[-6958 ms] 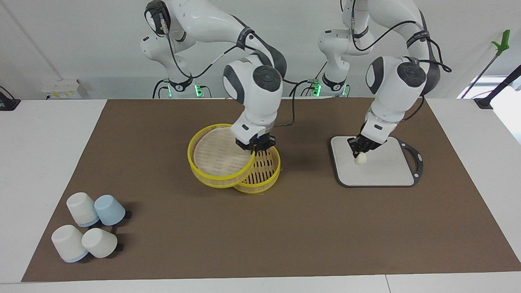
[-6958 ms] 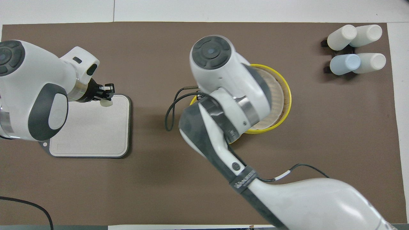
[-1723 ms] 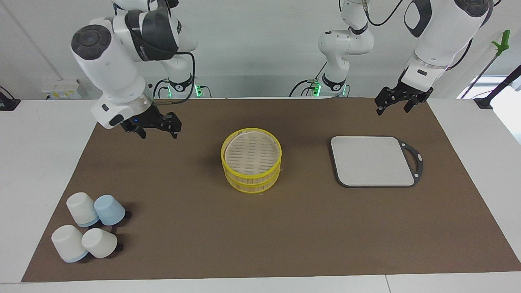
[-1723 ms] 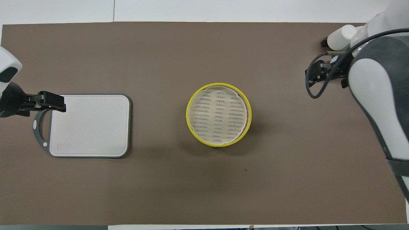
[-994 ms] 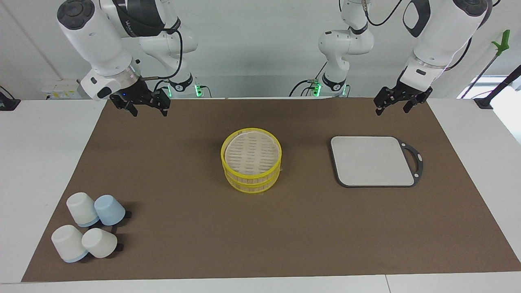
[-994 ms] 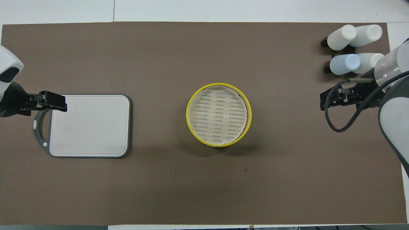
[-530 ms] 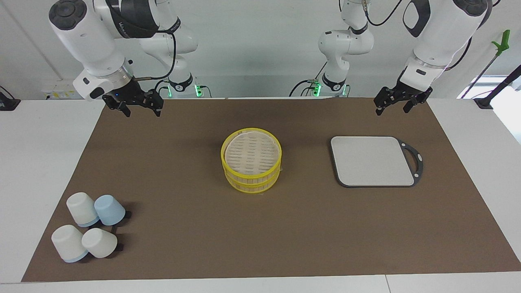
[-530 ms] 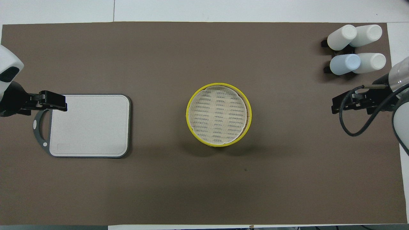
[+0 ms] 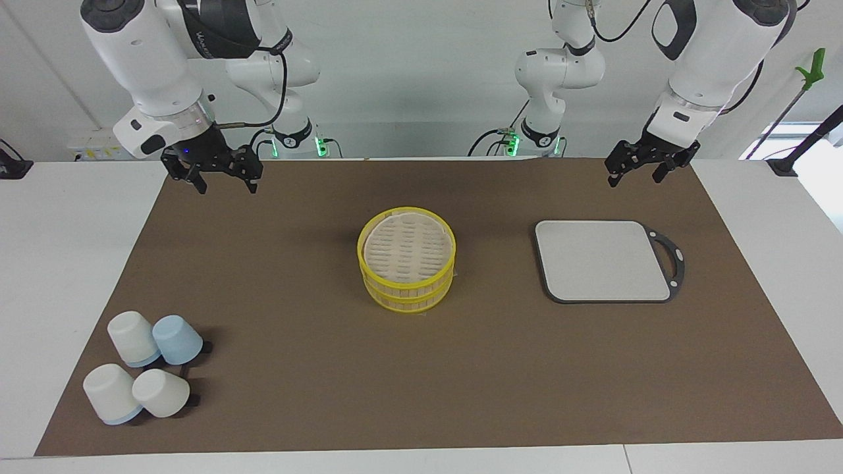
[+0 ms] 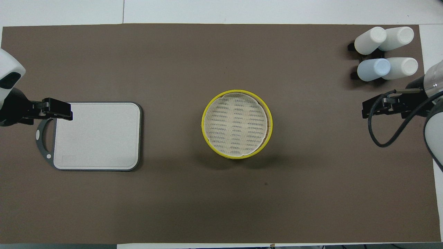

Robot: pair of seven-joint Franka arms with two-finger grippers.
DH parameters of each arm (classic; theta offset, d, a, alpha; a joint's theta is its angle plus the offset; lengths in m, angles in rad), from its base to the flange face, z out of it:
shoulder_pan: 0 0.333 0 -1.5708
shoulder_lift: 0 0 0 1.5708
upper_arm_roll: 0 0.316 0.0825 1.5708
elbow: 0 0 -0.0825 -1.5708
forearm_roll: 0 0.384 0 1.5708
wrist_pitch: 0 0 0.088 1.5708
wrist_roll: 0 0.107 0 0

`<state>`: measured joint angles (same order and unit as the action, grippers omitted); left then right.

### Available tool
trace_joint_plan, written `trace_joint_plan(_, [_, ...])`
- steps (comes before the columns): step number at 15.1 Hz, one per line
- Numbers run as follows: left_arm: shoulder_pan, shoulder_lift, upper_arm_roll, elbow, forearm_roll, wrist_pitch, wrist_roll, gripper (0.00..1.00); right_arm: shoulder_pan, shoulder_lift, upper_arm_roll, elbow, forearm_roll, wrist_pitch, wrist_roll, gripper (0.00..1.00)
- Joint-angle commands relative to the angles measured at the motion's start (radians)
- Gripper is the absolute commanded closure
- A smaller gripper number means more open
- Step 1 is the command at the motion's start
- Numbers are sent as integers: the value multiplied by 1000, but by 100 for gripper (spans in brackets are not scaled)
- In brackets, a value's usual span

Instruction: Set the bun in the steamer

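**Steamer shut, both arms clear**

I read this as the end of the job: the steamer (image 9: 406, 266) stands with both tiers stacked and its slotted top on, midway between my two grippers and well apart from each. The bun is nowhere in sight; I judge it is inside, though the top hides the interior and I cannot confirm that.

My left gripper (image 9: 642, 168) hangs with jaws wide and empty above the mat's edge, the grey board (image 9: 602, 260) below it and out toward the table's middle. My right gripper (image 9: 214, 172) also hangs wide and empty over the mat's corner at its own end, the cups (image 9: 141, 375) well below and a short way out from it.

Nothing more seems needed beyond parking the arms. In the overhead view both grippers are partly cut off at the frame edges.
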<state>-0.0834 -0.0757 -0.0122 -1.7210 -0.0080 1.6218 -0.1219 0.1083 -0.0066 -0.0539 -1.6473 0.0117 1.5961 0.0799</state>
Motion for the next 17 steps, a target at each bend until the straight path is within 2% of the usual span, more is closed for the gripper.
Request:
trace_joint_plan(1, [7, -12, -2, -5, -15, 12, 16, 0, -9, -13, 3, -8, -15, 10, -17, 0])
trace_joint_plan(10, [8, -12, -2, -5, -15, 12, 16, 0, -45, -23, -4, 10, -9, 1, -15, 0])
trace_joint_plan(13, [8, -12, -2, -5, -15, 12, 16, 0, -131, -21, -4, 10, 5, 2, -22, 0])
trace_joint_plan(17, [8, -12, -2, -5, -15, 12, 16, 0, -141, -21, -4, 10, 5, -1, -22, 0])
